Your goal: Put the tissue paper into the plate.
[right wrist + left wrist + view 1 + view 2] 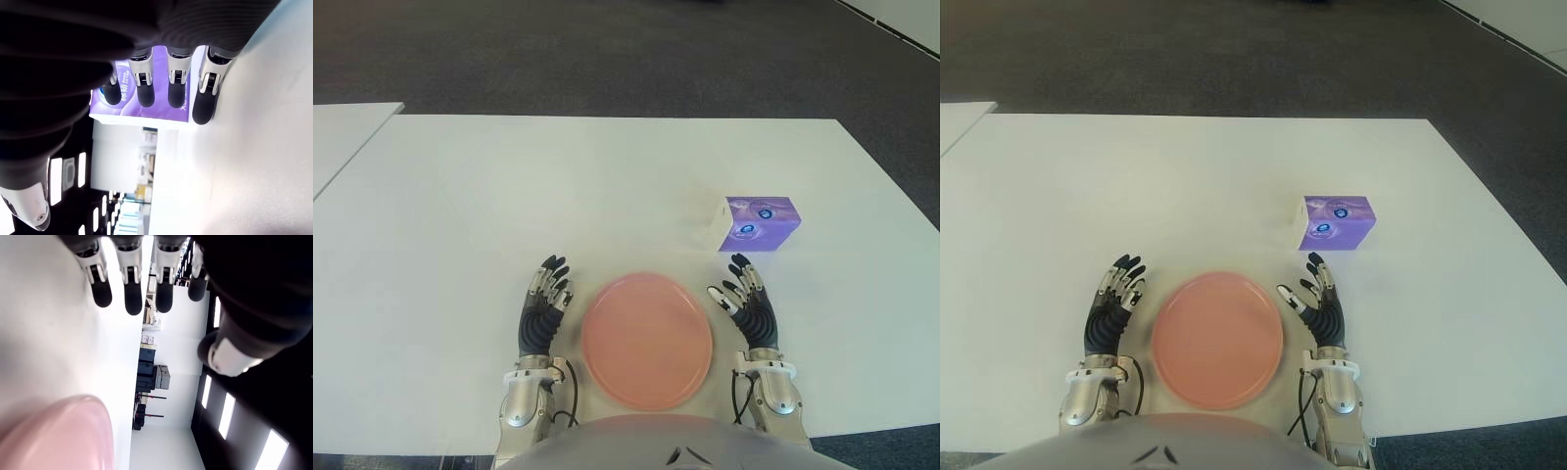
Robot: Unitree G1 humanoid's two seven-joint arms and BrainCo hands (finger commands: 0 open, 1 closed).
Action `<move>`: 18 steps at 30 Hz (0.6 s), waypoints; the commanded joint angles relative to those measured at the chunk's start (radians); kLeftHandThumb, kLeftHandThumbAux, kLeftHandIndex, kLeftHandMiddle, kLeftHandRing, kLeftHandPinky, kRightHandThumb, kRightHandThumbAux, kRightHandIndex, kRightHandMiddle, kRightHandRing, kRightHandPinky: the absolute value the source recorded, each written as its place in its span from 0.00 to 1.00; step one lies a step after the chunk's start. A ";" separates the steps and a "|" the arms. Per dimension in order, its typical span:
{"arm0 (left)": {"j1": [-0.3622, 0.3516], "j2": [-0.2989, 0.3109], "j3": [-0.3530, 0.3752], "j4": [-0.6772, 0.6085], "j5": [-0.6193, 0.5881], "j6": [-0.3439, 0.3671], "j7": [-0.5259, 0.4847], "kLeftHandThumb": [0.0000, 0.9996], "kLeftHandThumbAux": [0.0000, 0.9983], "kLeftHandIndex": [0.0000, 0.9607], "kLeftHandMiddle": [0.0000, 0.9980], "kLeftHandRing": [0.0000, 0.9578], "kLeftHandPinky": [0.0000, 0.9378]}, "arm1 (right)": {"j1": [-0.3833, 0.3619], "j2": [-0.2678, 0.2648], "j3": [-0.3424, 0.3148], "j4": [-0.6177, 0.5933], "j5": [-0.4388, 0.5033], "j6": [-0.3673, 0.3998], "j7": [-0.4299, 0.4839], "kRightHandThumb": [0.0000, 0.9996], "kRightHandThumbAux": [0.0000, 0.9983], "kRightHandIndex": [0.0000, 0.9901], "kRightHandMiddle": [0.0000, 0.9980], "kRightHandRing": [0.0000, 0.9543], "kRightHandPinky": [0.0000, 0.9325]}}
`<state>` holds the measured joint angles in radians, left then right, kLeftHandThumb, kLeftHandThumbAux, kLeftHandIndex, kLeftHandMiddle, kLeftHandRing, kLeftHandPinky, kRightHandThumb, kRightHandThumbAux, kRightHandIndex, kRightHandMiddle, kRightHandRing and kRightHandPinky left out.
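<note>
Nearest me, the round pink plastic plate (647, 340) sits on the white bench (460, 215) between my left hand (541, 315) and right hand (751, 306), both spread and empty. Grasping hasn't begun: the purple tissue paper box (759, 223) lies just beyond my right fingertips, so that hand should reach forward.

In the right wrist view the right hand's fingers (174, 83) cover the middle of the purple tissue box (161, 110), and its print is too blurred to read. In the left wrist view only a blurred corner of the pink plate (58, 435) shows, the rest cut off. In the eye views the robot's torso (656, 443) almost reaches the plate's near rim.
</note>
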<state>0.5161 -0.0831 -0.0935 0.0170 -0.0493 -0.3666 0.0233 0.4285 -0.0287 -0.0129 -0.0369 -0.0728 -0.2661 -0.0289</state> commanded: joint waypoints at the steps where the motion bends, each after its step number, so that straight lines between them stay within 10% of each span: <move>1: 0.009 -0.029 -0.004 0.060 0.004 0.057 0.022 0.23 0.68 0.13 0.16 0.18 0.20 | 0.044 0.002 0.001 0.056 0.004 0.063 0.004 0.31 0.63 0.08 0.10 0.09 0.10; 18: 0.004 -0.028 -0.007 0.073 0.021 0.035 0.032 0.25 0.68 0.15 0.17 0.19 0.21 | 0.048 0.001 0.002 0.043 0.001 0.075 0.004 0.31 0.62 0.07 0.10 0.09 0.09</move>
<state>0.5073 -0.0806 -0.0946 0.0351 -0.0360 -0.3849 0.0360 0.4302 -0.0289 -0.0128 -0.0387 -0.0737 -0.2659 -0.0288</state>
